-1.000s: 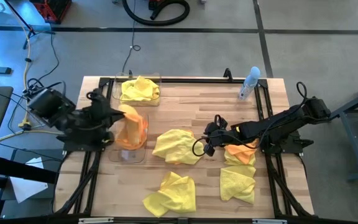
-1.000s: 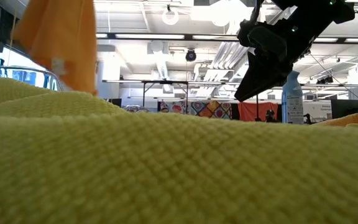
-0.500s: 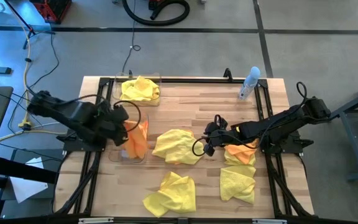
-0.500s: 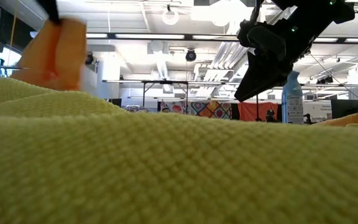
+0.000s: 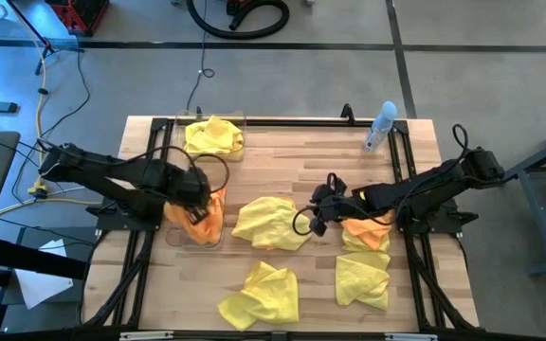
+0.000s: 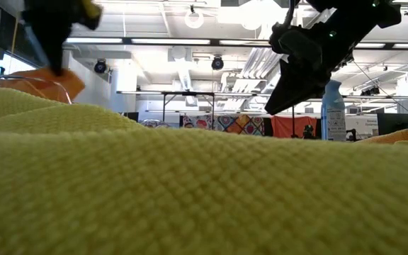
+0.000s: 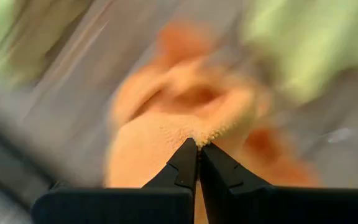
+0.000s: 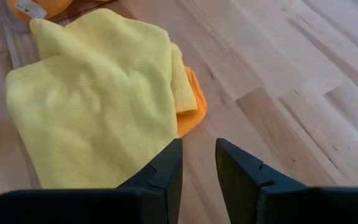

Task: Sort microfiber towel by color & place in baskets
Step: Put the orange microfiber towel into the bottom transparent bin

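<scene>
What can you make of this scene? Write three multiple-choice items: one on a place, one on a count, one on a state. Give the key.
1. Where over the table is the left gripper?
A. At the right edge
B. Over the near basket
C. At the middle of the front edge

2. How many yellow towels lie outside the baskets?
A. One
B. Six
C. Three

3. What state is the left gripper in?
A. Shut on an orange towel
B. Open and empty
C. Shut on a yellow towel

Key:
1 B, since the high view shows the gripper above the near basket at the table's left.
2 C, since three yellow towels lie on the bare wood.
3 A, since the left wrist view shows the fingers pinched together on orange cloth.
</scene>
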Controlling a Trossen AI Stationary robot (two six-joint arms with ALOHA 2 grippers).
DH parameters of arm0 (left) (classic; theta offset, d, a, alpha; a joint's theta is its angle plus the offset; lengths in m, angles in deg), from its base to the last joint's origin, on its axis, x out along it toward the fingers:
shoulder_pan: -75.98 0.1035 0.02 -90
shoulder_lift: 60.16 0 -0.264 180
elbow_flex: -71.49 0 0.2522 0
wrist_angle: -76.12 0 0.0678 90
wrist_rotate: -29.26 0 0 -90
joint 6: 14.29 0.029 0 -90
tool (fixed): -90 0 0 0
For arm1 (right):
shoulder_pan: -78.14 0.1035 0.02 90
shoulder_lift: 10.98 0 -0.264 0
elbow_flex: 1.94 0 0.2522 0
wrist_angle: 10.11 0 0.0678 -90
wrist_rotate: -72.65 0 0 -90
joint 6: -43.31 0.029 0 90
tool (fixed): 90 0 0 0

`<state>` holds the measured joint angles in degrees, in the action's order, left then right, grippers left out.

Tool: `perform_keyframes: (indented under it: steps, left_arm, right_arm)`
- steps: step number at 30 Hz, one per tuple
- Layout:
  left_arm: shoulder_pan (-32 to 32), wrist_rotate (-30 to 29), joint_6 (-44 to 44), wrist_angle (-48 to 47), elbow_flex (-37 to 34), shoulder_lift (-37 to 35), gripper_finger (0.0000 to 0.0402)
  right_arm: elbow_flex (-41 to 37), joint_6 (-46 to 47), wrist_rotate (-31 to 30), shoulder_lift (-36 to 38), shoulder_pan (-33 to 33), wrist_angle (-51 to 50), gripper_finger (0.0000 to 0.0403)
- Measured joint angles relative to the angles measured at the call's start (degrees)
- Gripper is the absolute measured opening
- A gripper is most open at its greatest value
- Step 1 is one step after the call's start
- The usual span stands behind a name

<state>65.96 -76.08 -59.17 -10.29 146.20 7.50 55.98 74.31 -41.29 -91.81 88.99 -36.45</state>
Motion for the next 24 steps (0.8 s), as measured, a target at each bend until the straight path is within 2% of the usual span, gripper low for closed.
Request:
perform_keyframes:
  steps: [3, 6, 11, 14, 19, 24]
  left_arm:
    - [0.0, 1.9, 5.0, 9.3, 0.0, 0.0, 0.0]
    - [0.0, 4.5, 6.5, 14.5, 0.0, 0.5, 0.0]
    - [-0.4, 9.3, 5.0, 17.3, -1.1, 0.4, 0.0]
    - [-0.6, 11.7, 1.9, 15.6, -3.6, 0.4, 0.0]
    - [1.9, 10.1, -4.8, 10.1, -10.7, 0.4, 0.0]
    - [4.6, 10.2, -7.5, 15.9, -17.9, 0.4, 0.0]
  right_arm:
    - [0.0, -0.4, -0.1, 0.0, 0.0, 0.0, 0.0089]
    - [0.0, -0.6, -0.1, 0.0, 0.0, 0.0, 0.0089]
    - [0.0, -0.6, -0.1, 0.0, 0.0, 0.0, 0.0089]
    - [0.0, -0.6, -0.1, 0.0, 0.0, 0.0, 0.0089]
    - [0.0, -0.4, -0.1, 0.0, 0.0, 0.0, 0.0089]
    - [0.0, -0.1, -0.1, 0.0, 0.0, 0.0, 0.0089]
